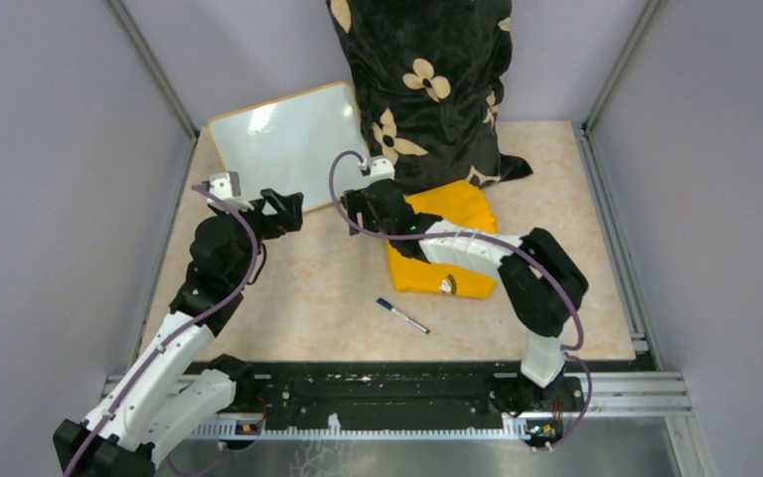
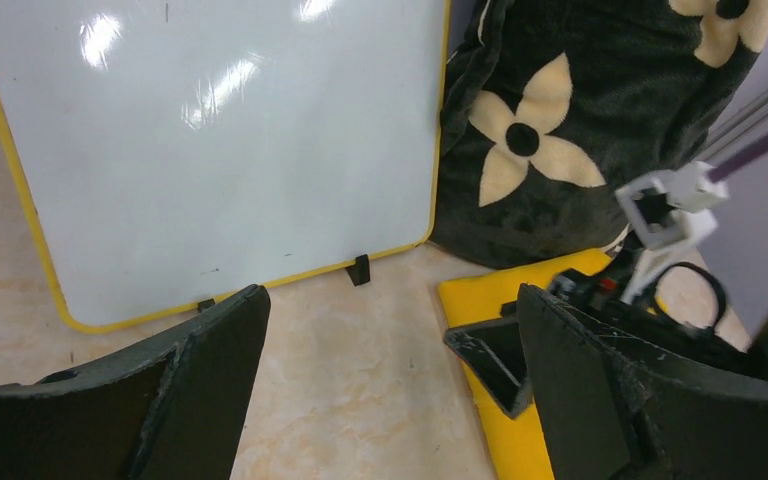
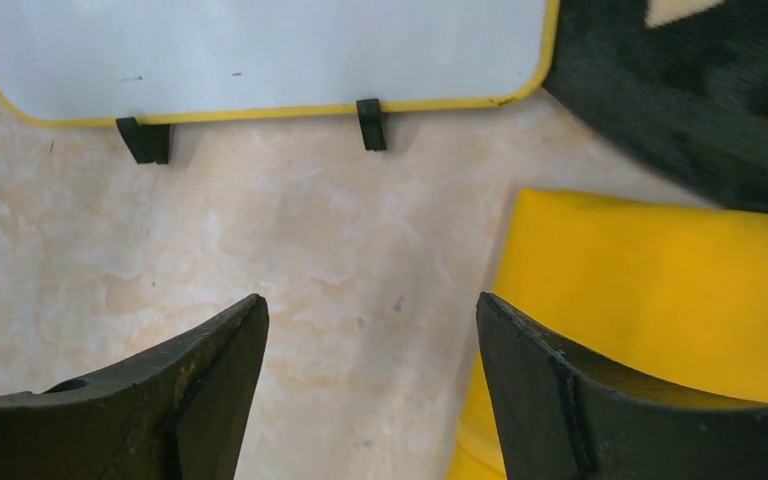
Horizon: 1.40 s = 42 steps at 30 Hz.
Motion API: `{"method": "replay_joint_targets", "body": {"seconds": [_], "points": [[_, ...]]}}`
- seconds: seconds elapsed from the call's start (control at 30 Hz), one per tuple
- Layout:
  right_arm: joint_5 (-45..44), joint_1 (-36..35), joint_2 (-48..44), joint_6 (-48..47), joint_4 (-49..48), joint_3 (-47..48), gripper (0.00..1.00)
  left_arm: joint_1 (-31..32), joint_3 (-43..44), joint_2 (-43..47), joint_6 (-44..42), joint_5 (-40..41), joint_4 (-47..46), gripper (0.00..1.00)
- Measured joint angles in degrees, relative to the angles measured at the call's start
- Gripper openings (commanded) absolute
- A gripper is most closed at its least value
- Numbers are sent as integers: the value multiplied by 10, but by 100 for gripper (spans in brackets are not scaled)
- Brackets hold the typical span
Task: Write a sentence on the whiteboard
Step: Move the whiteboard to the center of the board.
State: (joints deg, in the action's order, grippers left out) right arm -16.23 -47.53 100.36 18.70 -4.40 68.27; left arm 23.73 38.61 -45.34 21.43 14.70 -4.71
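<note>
- Whiteboard stands far left, propped on its clips, blank face turned near for writing.
- Pen lies near, untouched.
- Left jaws wide, right jaws narrower; both empty.

Grey walls, beige, seemingly marbled tabletop

Left arm, right arm: jaws apart.

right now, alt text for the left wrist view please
A blank whiteboard with a yellow frame stands on the beige table beside a black floral cushion. The open left gripper frames the foreground, a yellow cloth at right.
</note>
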Motion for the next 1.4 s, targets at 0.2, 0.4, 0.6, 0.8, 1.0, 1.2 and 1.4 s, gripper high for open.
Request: {"method": "replay_joint_targets", "body": {"seconds": [0.2,0.4,0.6,0.8,1.0,1.2,1.4], "points": [[-4,-1,130,12,-24,96,64,0,-2,17,0,4,-1,99],[-21,-3,219,13,-29,156,59,0,-2,21,2,5,-1,99],[-36,-2,275,-1,-28,208,56,0,-3,23,10,5,-1,99],[-43,1,316,-12,-14,258,50,0,-3,24,13,4,-1,99],[-47,6,353,-20,-1,306,43,0,-3,24,13,2,-1,99],[-47,13,374,-22,12,341,31,0,-3,20,13,-2,-1,99],[-33,21,378,-21,11,347,15,0,-5,12,13,-2,-1,99]]}}
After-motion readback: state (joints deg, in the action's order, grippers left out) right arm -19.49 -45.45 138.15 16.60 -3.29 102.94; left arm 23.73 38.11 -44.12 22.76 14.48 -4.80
